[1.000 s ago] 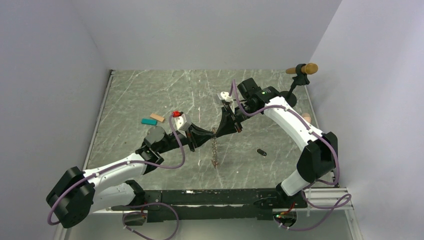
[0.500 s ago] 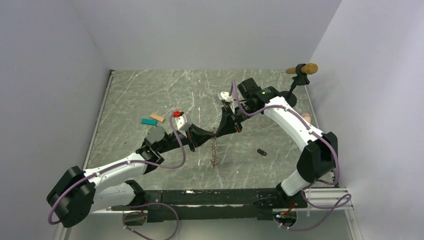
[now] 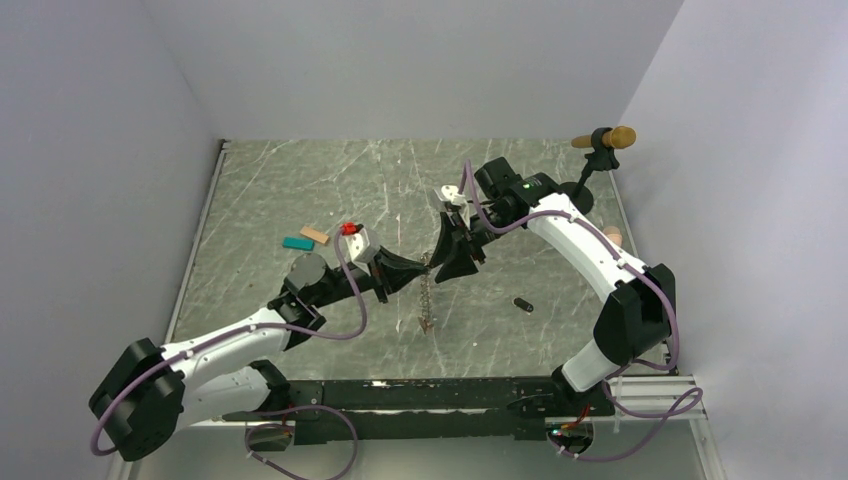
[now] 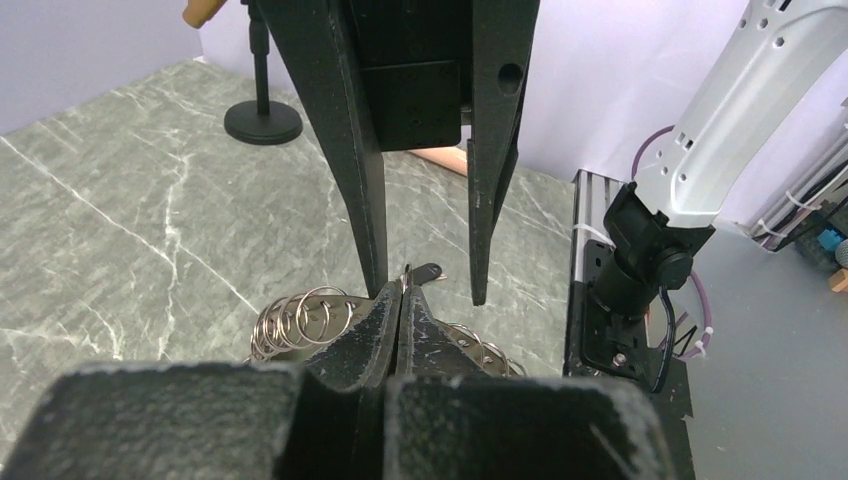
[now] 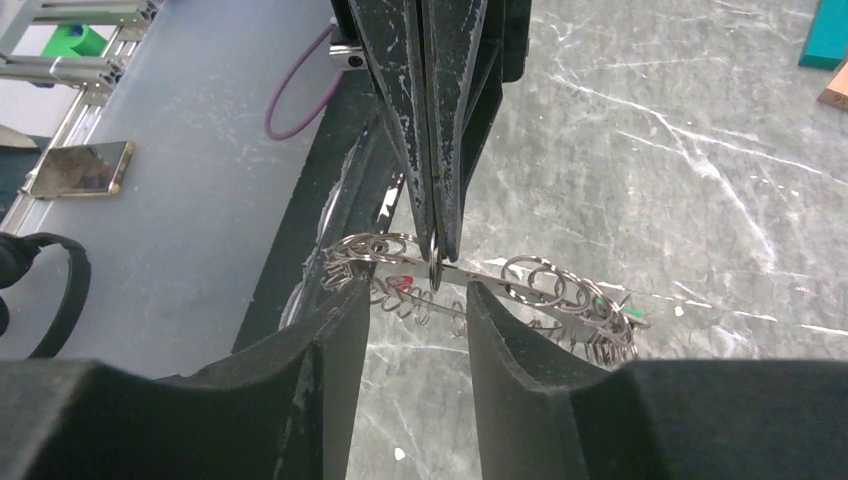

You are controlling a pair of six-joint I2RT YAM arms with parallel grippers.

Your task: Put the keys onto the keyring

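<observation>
The keyring (image 3: 428, 298) hangs as a dark chain of small rings above the table's middle. My left gripper (image 3: 416, 267) is shut on one of its rings. In the right wrist view its fingertips (image 5: 437, 240) pinch a small ring on the keyring (image 5: 540, 280), which carries a red key head (image 5: 405, 283) and a green one (image 5: 600, 300). My right gripper (image 3: 445, 265) is open, and its fingers (image 5: 345, 320) straddle the keyring without touching it. A black key (image 3: 522, 303) lies on the table to the right. In the left wrist view the rings (image 4: 300, 318) spread out beside my shut fingertips (image 4: 385, 310).
A teal block (image 3: 297, 243) and a tan block (image 3: 314, 236) lie at the left. A black stand with a wooden piece (image 3: 603, 140) is at the back right, and its base (image 4: 262, 122) shows in the left wrist view. A phone (image 5: 85, 168) lies off the table.
My right gripper's jaws have spread open around the keyring. My left arm has shifted slightly left with the ring still held, and the chain has swung a little.
</observation>
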